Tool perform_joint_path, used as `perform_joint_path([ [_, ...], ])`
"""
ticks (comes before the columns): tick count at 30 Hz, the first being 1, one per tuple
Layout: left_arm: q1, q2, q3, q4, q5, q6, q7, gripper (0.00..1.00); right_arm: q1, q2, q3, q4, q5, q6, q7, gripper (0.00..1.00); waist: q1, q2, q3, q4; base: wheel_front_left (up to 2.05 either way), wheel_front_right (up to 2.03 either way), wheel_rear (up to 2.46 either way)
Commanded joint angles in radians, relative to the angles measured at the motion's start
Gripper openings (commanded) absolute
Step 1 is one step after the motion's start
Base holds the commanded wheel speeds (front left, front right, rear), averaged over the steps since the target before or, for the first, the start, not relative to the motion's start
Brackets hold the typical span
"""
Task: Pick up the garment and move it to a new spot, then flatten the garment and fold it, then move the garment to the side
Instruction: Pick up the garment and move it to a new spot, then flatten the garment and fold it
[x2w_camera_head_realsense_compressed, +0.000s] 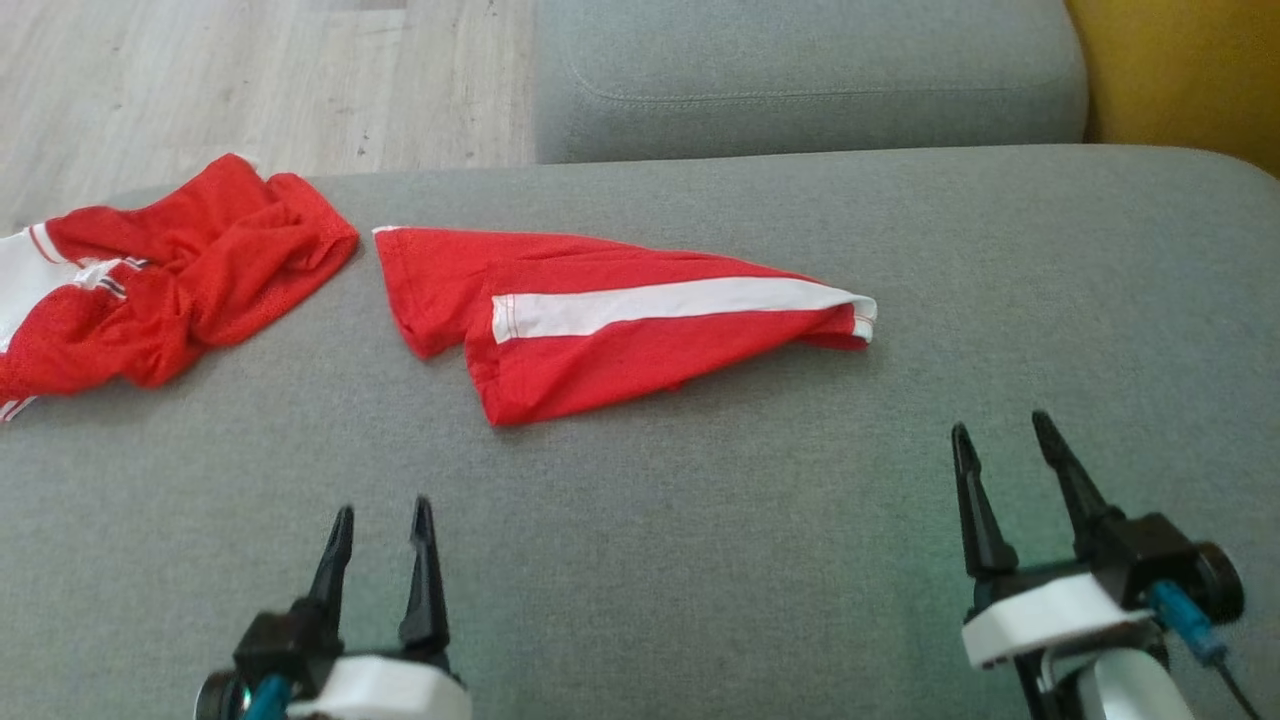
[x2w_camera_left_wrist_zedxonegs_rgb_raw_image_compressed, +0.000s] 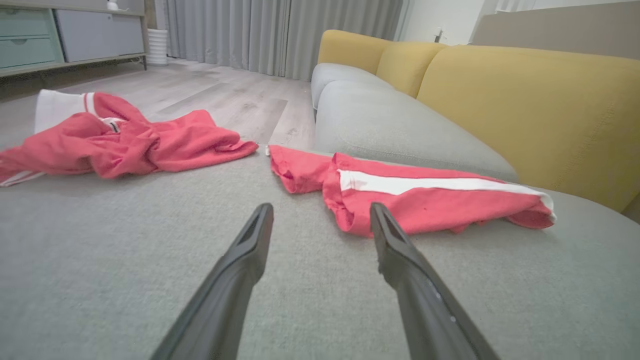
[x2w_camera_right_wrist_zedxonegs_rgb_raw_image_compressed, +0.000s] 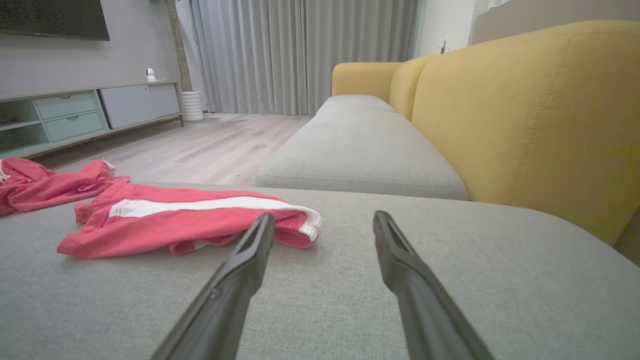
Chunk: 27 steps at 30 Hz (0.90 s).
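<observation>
Red shorts (x2w_camera_head_realsense_compressed: 600, 345) with a white side stripe lie near the middle of a grey seat cushion (x2w_camera_head_realsense_compressed: 700, 560), folded over lengthwise into a rough wedge. The leg hems point toward the robot's left and the narrow waistband end toward its right. The white stripe runs along the upper layer, and the cloth lies fairly flat with a few creases.

In the left wrist view the shorts (x2w_camera_left_wrist_zedxonegs_rgb_raw_image_compressed: 440, 207) lie just beyond the fingertips. In the right wrist view the shorts (x2w_camera_right_wrist_zedxonegs_rgb_raw_image_compressed: 165, 227) lie to the left, with the waistband end partly behind one finger.

A crumpled red jersey (x2w_camera_head_realsense_compressed: 190, 270) with white panels sits at the cushion's left edge. It lies just beside the shorts but apart from them, and it appears in both wrist views (x2w_camera_left_wrist_zedxonegs_rgb_raw_image_compressed: 135, 145) (x2w_camera_right_wrist_zedxonegs_rgb_raw_image_compressed: 40, 187).

The left gripper (x2w_camera_head_realsense_compressed: 383, 508) hovers over bare cushion on the near side of the shorts, its fingers spread apart and holding nothing (x2w_camera_left_wrist_zedxonegs_rgb_raw_image_compressed: 321, 207). The right gripper (x2w_camera_head_realsense_compressed: 1000, 425) hovers over bare cushion to the right of the waistband end, its fingers likewise spread and empty (x2w_camera_right_wrist_zedxonegs_rgb_raw_image_compressed: 324, 215). Neither gripper touches cloth.

Beyond the cushion are a second grey seat cushion (x2w_camera_head_realsense_compressed: 800, 80) and a yellow backrest (x2w_camera_right_wrist_zedxonegs_rgb_raw_image_compressed: 525, 115) on the right. On the left are a pale wooden floor (x2w_camera_head_realsense_compressed: 250, 80), grey curtains (x2w_camera_right_wrist_zedxonegs_rgb_raw_image_compressed: 300, 50) and a low cabinet with drawers (x2w_camera_right_wrist_zedxonegs_rgb_raw_image_compressed: 75, 112).
</observation>
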Motion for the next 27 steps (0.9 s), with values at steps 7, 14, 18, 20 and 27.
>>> perform_joint_path([
  [7, 0.011, -0.018, 0.084, -0.031, 0.046, -0.031, -0.009, 1.0, 0.006, -0.003, 0.026, -0.015, 0.013, -0.001, -0.011, 1.0, 0.0001, -0.0001, -0.002, 0.008, 0.0, 0.0, 0.0],
  [14, 0.009, -0.038, 0.102, -0.016, 0.071, -0.052, -0.009, 1.0, -0.001, -0.003, 0.027, -0.007, 0.017, -0.001, -0.011, 1.0, 0.0001, -0.0001, 0.003, 0.007, 0.0, 0.0, 0.0],
  [18, 0.006, -0.044, 0.109, -0.01, 0.082, -0.06, -0.009, 1.0, -0.005, -0.003, 0.026, -0.005, 0.017, -0.001, -0.011, 1.0, 0.0001, -0.0001, 0.008, 0.006, 0.0, 0.0, 0.0],
  [20, 0.005, -0.047, 0.111, -0.006, 0.086, -0.063, -0.009, 1.0, -0.006, -0.003, 0.025, -0.005, 0.017, -0.001, -0.011, 1.0, 0.0001, -0.0001, 0.01, 0.006, 0.0, 0.0, 0.0],
  [27, 0.0, -0.054, 0.116, 0.003, 0.095, -0.07, -0.009, 1.0, -0.011, -0.003, 0.023, -0.006, 0.016, -0.001, -0.011, 1.0, 0.0001, -0.0001, 0.02, 0.005, 0.0, 0.0, 0.0],
])
